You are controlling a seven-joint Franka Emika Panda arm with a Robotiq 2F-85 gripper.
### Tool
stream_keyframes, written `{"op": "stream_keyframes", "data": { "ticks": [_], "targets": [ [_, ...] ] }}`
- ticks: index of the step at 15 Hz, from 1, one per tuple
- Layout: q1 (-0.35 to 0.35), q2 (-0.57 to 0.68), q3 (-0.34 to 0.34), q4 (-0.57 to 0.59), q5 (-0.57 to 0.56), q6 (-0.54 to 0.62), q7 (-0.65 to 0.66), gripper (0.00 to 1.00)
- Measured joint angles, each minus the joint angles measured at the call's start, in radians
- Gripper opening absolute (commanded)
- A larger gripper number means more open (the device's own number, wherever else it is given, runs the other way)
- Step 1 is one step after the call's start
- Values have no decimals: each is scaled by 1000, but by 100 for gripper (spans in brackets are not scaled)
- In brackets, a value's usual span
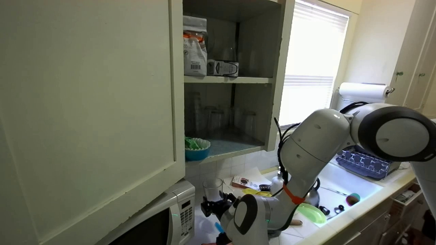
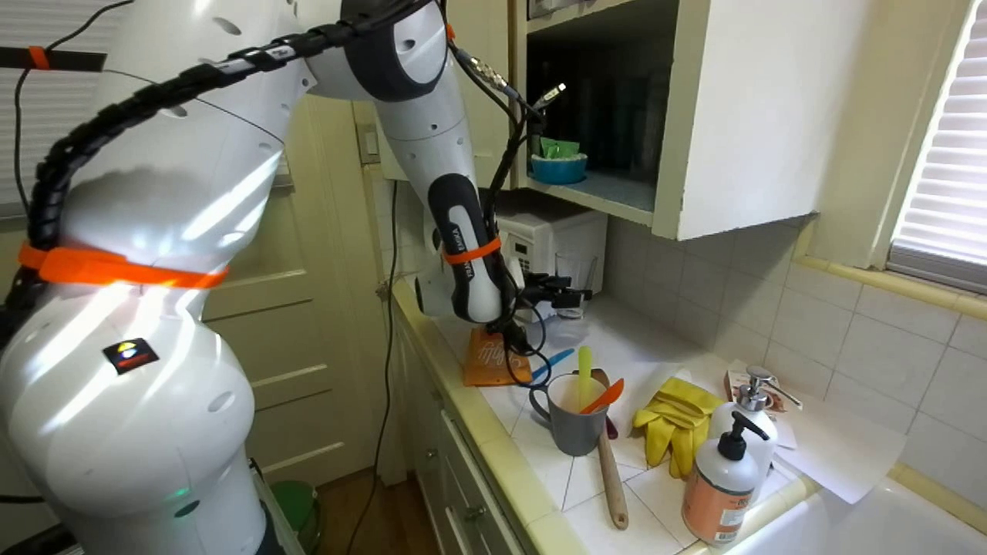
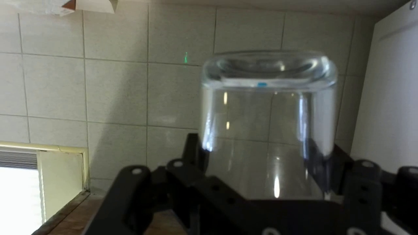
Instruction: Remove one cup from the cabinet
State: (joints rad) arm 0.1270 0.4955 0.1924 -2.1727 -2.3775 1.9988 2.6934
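Counter (image 2: 624, 327) sits below the cabinet (image 1: 228, 80), & w/ the glass (image 3: 267, 114) out, clasped upright by our gripper (image 3: 266, 151) right of the microwave (image 1: 156, 217), we're prob. at set-down: next, seat gently, let go.

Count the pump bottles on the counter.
2 visible in an exterior view, beside the sink: black-pump bottle in front, silver-pump bottle behind it, partly covered. Others may be hidden.

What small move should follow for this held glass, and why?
Probably lower the glass gently toward the counter: the gripper holds it upright outside the cabinet, and tiles behind its base in the wrist view suggest it hangs clear.
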Motion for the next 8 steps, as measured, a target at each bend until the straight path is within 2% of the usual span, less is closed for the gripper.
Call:
{"op": "stream_keyframes", "data": {
  "ticks": [8],
  "targets": [
    [-19,117,-3,89,0,-44,1,61]
  ]
}}
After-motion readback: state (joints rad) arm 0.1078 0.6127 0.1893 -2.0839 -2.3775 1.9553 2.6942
